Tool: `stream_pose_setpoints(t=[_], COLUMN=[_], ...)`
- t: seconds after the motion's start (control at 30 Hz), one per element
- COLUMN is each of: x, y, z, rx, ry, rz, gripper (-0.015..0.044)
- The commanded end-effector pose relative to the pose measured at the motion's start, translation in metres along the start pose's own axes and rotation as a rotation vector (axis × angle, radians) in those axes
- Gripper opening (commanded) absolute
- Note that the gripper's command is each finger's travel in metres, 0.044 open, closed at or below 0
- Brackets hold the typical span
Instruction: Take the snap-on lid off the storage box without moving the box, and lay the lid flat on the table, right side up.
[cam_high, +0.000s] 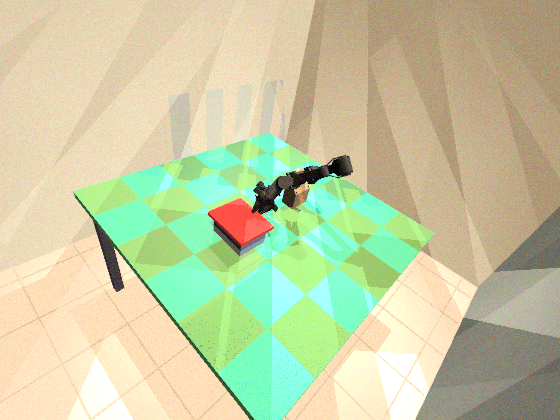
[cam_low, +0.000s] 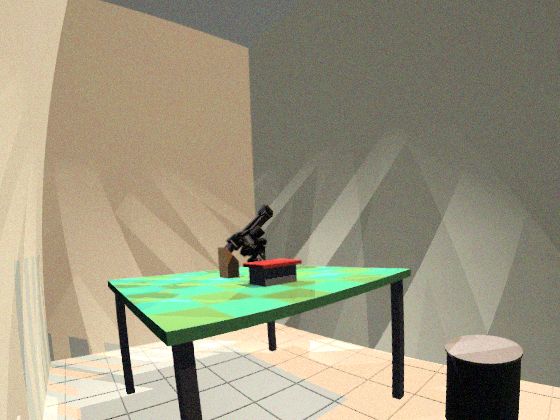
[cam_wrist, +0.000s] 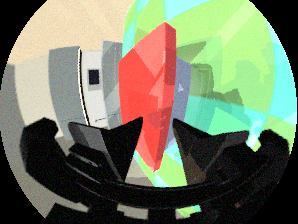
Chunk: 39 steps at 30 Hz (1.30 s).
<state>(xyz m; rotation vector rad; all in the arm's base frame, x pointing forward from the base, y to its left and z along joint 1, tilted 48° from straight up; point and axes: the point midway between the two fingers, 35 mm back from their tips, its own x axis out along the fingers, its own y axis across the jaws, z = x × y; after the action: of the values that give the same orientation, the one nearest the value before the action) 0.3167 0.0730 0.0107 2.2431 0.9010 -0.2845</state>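
The red lid (cam_high: 241, 221) (cam_low: 274, 262) (cam_wrist: 145, 85) sits on top of the dark grey storage box (cam_high: 241, 247) (cam_low: 273, 275) (cam_wrist: 182, 100), its rim standing out past the walls. My gripper (cam_high: 262, 209) (cam_low: 256, 258) (cam_wrist: 157, 120) is at the lid's edge on the arm's side. It is partly open. In the wrist view the near part of the lid lies between the two fingers, one on its top side and one on its underside, with gaps beside its near corner. Contact at the fingertips cannot be made out.
A brown wooden block (cam_high: 296, 196) (cam_low: 229, 263) stands on the green checkered table (cam_high: 295, 310) (cam_low: 200, 305), beside the arm and close to the box. The table's edges drop to a tiled floor. A dark round drum (cam_low: 482, 385) stands on the floor off the table.
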Motion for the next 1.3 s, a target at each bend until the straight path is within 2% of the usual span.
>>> stream_pose_setpoints(t=[0.0,0.3,0.43,1.27], x=[0.0023,0.0023,0.0023,-0.0015], y=[-0.0001,-0.0001,-0.0001,0.0029], z=[-0.0001,-0.0001,-0.0001,-0.0003], rx=[0.005,0.005,0.005,0.0], ry=[-0.001,-0.001,-0.001,0.001], rz=[0.001,0.001,0.001,-0.001], gripper=[0.015,0.009,0.0,0.0])
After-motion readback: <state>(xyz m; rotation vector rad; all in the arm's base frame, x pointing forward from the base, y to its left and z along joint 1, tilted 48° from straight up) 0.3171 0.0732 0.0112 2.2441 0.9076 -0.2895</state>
